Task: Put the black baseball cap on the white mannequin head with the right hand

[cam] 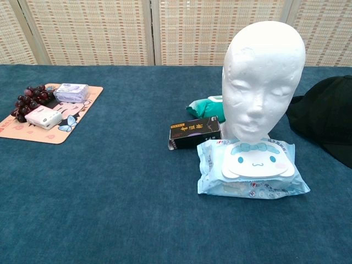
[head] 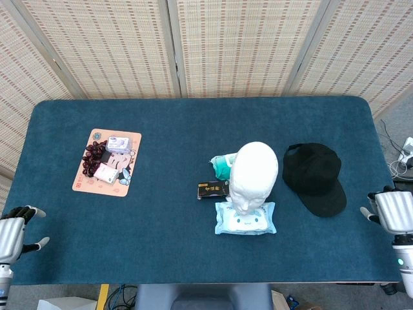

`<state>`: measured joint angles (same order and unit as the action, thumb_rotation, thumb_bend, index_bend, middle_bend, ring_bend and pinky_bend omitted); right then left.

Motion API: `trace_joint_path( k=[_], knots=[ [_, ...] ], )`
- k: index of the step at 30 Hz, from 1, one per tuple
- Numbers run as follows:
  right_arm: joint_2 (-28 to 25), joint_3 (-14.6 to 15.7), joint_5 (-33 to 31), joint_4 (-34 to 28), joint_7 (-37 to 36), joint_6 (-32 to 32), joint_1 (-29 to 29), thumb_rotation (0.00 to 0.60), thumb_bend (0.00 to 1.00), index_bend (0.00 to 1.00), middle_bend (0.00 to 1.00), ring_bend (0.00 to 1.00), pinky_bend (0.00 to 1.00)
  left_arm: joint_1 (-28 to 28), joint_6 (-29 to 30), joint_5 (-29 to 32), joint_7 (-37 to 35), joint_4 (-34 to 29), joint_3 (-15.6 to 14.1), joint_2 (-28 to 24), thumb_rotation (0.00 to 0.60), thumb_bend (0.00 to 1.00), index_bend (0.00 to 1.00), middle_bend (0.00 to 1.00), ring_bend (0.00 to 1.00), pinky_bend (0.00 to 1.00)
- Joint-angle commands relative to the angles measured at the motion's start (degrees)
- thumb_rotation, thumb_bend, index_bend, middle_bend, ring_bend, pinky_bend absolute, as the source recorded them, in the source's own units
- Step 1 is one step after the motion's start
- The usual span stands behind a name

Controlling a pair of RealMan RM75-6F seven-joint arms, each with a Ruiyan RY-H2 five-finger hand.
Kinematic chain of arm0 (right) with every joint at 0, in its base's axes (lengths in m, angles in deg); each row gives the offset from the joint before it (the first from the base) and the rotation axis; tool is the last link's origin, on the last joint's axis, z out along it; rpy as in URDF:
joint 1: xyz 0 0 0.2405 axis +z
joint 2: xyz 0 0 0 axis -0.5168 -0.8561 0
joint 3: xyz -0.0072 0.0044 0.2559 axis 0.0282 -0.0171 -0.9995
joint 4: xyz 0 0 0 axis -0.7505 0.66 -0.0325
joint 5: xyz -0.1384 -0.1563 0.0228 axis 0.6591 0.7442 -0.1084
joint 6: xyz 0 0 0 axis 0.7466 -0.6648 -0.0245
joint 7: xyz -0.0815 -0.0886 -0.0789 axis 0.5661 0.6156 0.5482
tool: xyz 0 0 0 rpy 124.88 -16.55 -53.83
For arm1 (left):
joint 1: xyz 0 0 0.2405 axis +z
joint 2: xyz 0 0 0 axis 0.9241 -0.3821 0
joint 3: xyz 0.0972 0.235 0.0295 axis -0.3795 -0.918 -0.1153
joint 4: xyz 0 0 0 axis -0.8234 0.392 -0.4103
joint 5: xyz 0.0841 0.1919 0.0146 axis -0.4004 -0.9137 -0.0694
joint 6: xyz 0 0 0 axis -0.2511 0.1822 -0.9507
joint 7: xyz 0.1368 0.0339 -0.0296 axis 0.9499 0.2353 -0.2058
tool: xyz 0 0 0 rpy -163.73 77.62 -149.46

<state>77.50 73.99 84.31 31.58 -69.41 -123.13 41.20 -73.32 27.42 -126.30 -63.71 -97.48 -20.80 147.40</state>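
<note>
We see the left robot hand empty with fingers apart off the tabletop corner, a tray with grapes, a black box, wipes pack, white mannequin head, black baseball cap lying just right, right robot hand at the edge, fingers unclear.

A surface covered in dark teal carpet-like cloth, with rounded far corners, fills most of the head view. Behind it stands a folding screen of pale woven panels set in light frames, its sections angled inward at both ends; the same screen spans the top of the chest view. Grey floor with loose cables shows at the right edge, under even, diffuse light.
</note>
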Motion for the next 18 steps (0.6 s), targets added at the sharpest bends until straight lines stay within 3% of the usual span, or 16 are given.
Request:
trace_joint_path(
  k=[1,18],
  knots=[
    [2.28,1.0,-0.09,3.22,-0.78,1.76,0.48,0.6,0.0,0.92,0.88,0.62,0.72,0.0,-0.07,0.03,0.05,-0.07,-0.03,-0.02,0.6,0.08,0.41,0.36,0.27,0.4],
    [9.29,3.22,0.0,12.88,-2.52,7.33,2.31,0.6,0.0,0.92,0.88,0.62,0.72,0.01,-0.06,-0.01,0.04,-0.24,-0.03,-0.12,0.6,0.08,0.41,0.36,0.27,0.41]
  ],
)
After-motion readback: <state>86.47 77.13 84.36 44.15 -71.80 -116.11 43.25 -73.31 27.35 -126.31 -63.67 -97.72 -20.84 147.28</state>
